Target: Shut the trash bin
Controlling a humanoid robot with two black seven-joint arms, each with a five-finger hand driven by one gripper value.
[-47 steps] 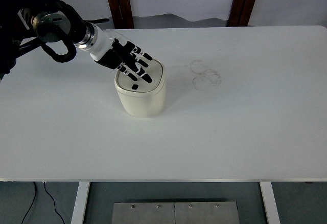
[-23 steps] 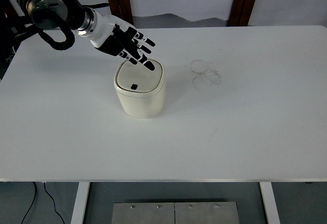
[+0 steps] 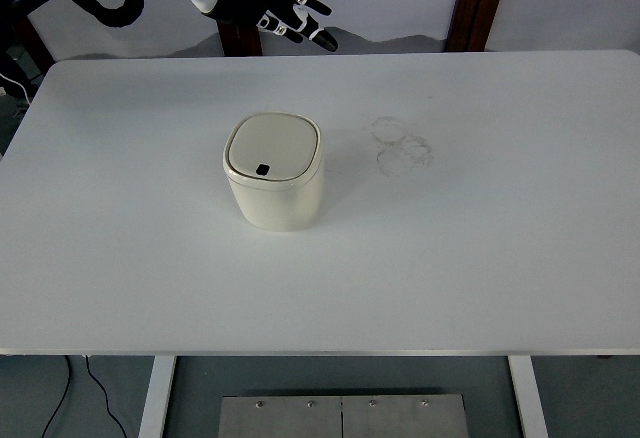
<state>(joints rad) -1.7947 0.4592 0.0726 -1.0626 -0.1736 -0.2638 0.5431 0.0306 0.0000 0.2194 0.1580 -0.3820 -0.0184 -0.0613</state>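
Observation:
A small cream trash bin point(image 3: 274, 176) stands on the white table point(image 3: 480, 258), left of centre. Its lid lies flat and shut, with a small black button near the front. My left hand point(image 3: 290, 3) is high above the table's far edge at the upper left, well clear of the bin, fingers spread and holding nothing. The right arm is out of view.
Faint ring marks point(image 3: 402, 146) show on the table right of the bin. Two dark wooden posts point(image 3: 478, 3) stand behind the far edge. A cable point(image 3: 95, 388) hangs below the table's near left.
My left hand lifted off the bin's lid and rose up and away toward the far edge. The bin stays put with its lid flat.

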